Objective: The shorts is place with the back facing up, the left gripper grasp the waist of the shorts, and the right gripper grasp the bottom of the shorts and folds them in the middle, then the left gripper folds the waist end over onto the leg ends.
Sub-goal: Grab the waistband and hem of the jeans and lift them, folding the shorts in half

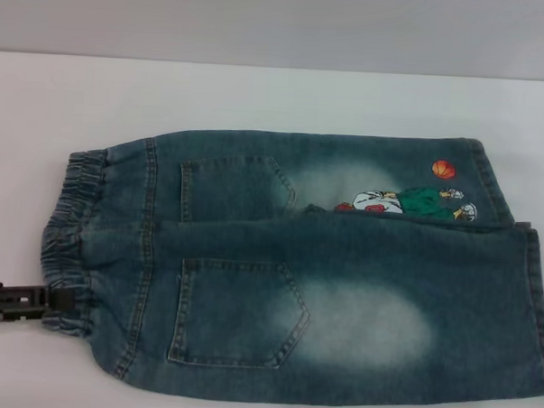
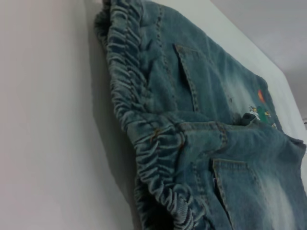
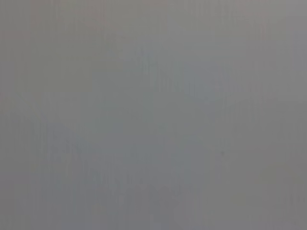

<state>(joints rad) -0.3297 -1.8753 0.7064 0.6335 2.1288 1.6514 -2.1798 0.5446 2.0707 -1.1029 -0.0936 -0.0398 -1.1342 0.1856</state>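
Denim shorts (image 1: 296,268) lie back-up on the white table (image 1: 259,95), waist of the shorts (image 1: 72,240) at the left, leg hems (image 1: 534,306) at the right. At the waistband's near corner sits the left gripper (image 1: 19,301), touching the elastic; whether its fingers have closed, I cannot tell. It should take the full gathered band, not one ruffle. No right gripper shows.

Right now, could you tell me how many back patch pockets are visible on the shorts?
2. One pocket lies on the far half of the shorts, beside the waistband; the other pocket lies on the near half. None seems hidden.
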